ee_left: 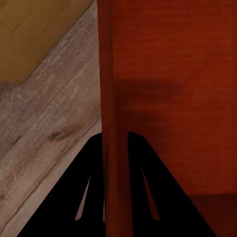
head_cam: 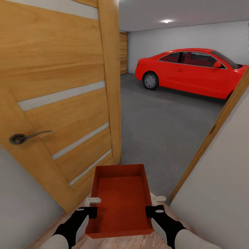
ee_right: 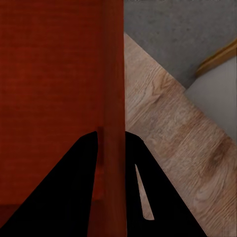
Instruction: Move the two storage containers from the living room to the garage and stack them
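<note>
Clearly I had the storage container [head_cam: 119,200] held out in front of me at the doorway, carried level between both arms above the wood planks [ee_left: 44,128], with the garage floor [head_cam: 162,114] and the red car [head_cam: 192,71] ahead through the opening. The wood-panelled door [head_cam: 58,97] stood swung open on my left, close beside the bin.

My left gripper [ee_left: 116,148] was pinched down on the bin's left wall, one finger inside and one outside, closed to the thickness of that wall. My right gripper [ee_right: 112,145] had the opposite wall the same way.

I judged the bin to be stiff and light: it was empty, and the thin walls showed no bowing under the pinch. The smooth walls looked slippery, so I reckoned a grip low on the rim, near the middle of each long side, was the sound place to hold, since that kept the load balanced. A one-sided hold would likely have let it twist. The door frame [head_cam: 207,138] on my right left little room, and a knock there could have jarred the bin loose.
</note>
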